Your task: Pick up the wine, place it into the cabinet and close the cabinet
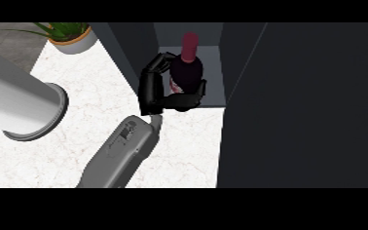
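The left hand (149,90) is clamped on the wine bottle (188,68). Its fingers (156,64) curl round the bottle's left side near the shoulder, and the thumb (188,97) wraps under the lower body from the front. The palm lies just left of the glass, and a pale label shows in the gap between palm and bottle.

The bottle is dark, with a deep red neck. It sits in the mouth of the open cabinet (133,48), between the two dark side walls, its neck pointing toward the back wall. The lower end is hidden by the thumb, so I cannot tell whether it rests on the cabinet's pale floor.

The cabinet door (295,107) stands open as a broad dark panel filling the right of the view. The grey forearm (119,153) comes in from the lower edge over the white marbled surface (79,83), slanting up to the cabinet's front edge.

Well apart on the left stands a large pale cylinder (28,107), and a potted plant (72,36) sits at the upper left.
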You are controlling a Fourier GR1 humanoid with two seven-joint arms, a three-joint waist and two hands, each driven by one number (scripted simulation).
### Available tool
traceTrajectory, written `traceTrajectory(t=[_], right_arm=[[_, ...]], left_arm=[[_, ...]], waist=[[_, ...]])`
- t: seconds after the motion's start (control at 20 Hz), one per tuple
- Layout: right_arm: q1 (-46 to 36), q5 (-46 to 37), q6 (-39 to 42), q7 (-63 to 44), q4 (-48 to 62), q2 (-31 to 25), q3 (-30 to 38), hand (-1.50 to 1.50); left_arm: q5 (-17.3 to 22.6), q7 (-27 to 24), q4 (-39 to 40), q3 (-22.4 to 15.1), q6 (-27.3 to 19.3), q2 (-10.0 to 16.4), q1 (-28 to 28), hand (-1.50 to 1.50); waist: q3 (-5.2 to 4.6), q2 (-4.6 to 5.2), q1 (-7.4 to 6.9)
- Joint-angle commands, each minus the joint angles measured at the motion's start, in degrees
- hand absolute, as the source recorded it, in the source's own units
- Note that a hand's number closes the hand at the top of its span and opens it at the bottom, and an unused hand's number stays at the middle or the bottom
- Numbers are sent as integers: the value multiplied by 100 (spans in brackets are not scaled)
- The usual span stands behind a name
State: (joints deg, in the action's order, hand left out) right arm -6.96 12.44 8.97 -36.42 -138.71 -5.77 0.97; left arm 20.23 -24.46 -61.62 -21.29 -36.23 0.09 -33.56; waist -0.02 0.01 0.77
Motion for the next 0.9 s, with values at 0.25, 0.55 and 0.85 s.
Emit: traceTrajectory(t=[0.25, 0.55, 0.85], right_arm=[[198, 515, -67, -166, -582, 96, 144, -150], [868, 459, 312, 301, -713, 167, -25, -150], [633, 816, 134, -197, -921, -33, 264, -150]], left_arm=[[421, -380, 1114, 359, 524, -8, -549, 150], [366, -148, 1926, 823, 554, -7, -1265, 150], [245, -71, 2213, 1047, 706, 24, -1560, 150]], waist=[[0, 14, 47], [4, 18, 100], [2, -2, 35]])
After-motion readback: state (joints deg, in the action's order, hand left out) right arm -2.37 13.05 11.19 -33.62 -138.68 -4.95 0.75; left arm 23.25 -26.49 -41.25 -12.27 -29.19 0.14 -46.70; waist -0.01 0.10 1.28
